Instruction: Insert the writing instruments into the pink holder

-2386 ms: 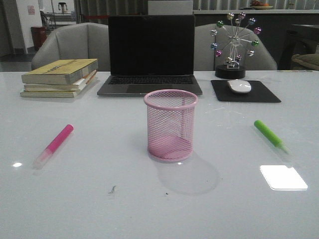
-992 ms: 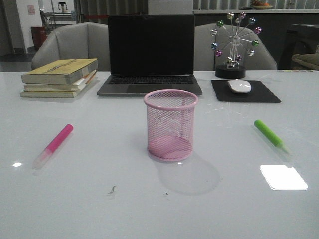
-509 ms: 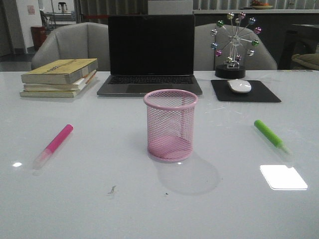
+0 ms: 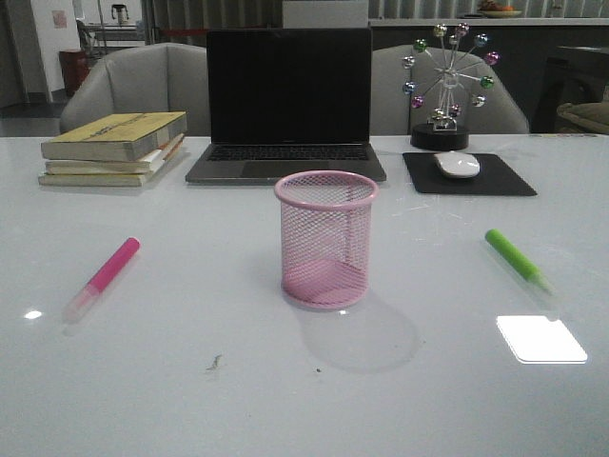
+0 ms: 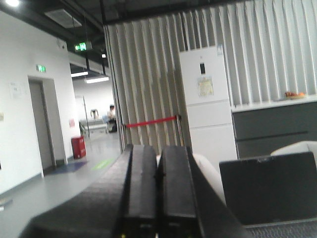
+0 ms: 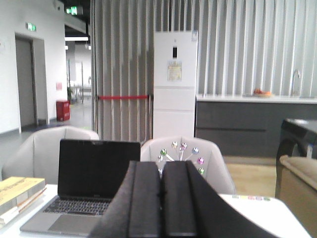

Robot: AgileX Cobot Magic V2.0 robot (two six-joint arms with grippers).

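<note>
The pink holder [image 4: 326, 240] stands upright in the middle of the white table [image 4: 171, 381], a round wire-mesh cup with a rolled rim and a solid pink base — I can see straight through the mesh to the far wall of it, and nothing is inside. It casts a soft round shadow toward the near edge.

The pink marker [image 4: 103, 277] lies flat on my left side, well apart from the holder, its pink barrel angled away from me and its clear, whitish cap end nearest the table's front edge. The green marker [image 4: 518, 259] lies flat on my right side, about as far from the holder, bright green with its pale cap end also pointing toward the near edge.

Behind the holder sits an open laptop [image 4: 288, 100] with a dark screen. A stack of books [image 4: 114, 148] lies at the back left, and at the back right a white mouse [image 4: 457, 164] rests on a black mouse pad [image 4: 468, 176], with a small ferris-wheel ornament [image 4: 445, 81] just behind it.

My left gripper [image 5: 158, 198] is raised clear of the table, its two black fingers pressed flat together with nothing between them. My right gripper [image 6: 161, 208] is the same — fingers closed against each other, empty, looking out over the laptop and the ornament.
</note>
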